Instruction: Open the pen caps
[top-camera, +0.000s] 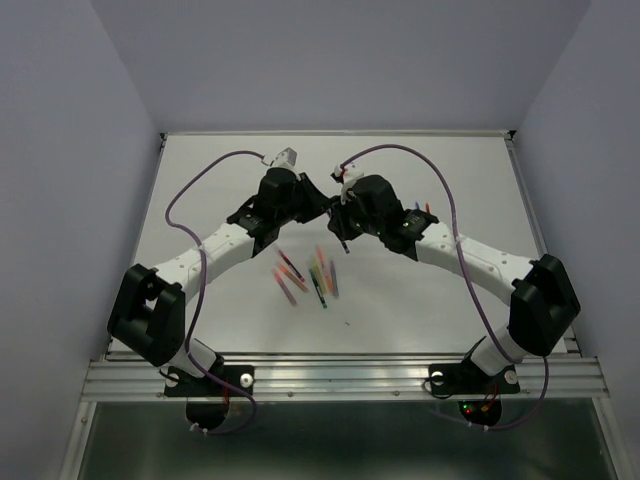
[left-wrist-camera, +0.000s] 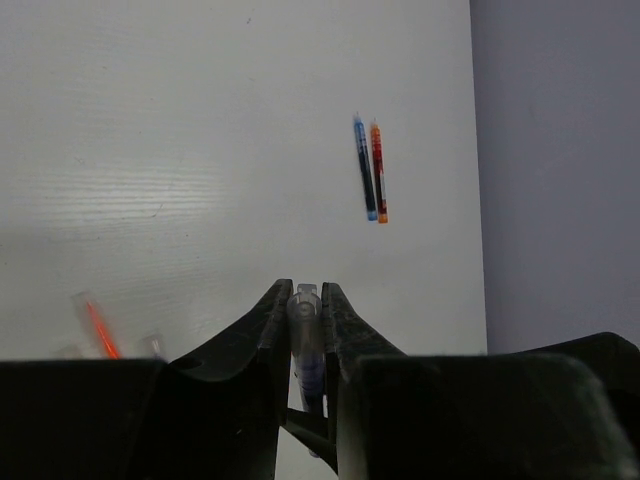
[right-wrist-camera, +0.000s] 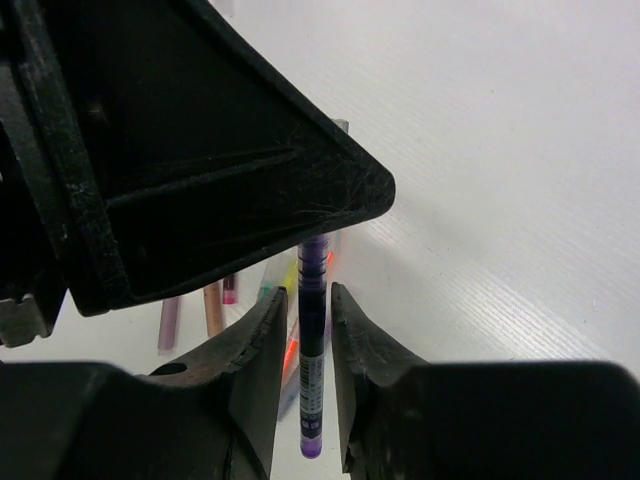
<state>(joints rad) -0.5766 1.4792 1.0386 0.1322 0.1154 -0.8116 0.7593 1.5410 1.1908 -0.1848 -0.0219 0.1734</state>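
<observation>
The left end effector (left-wrist-camera: 305, 290) was clamped shut on the clear end of a purple pen (left-wrist-camera: 308, 350), held above the desk (top-camera: 400, 300). The right end effector (right-wrist-camera: 309, 296) stood narrowly parted around the same pen's barrel; firm contact could not be confirmed. The pen was judged light, stiff, smooth and prone to slipping. It should be gripped on barrel and cap separately, then pulled straight along its axis. Pale print on the barrel was unreadable. The loose pens (top-camera: 305, 275) lay clustered between the arms; their pen caps were too small to distinguish. A blue pen (left-wrist-camera: 365, 170) and an orange pen (left-wrist-camera: 379, 170) lay side by side, apart from the cluster.
</observation>
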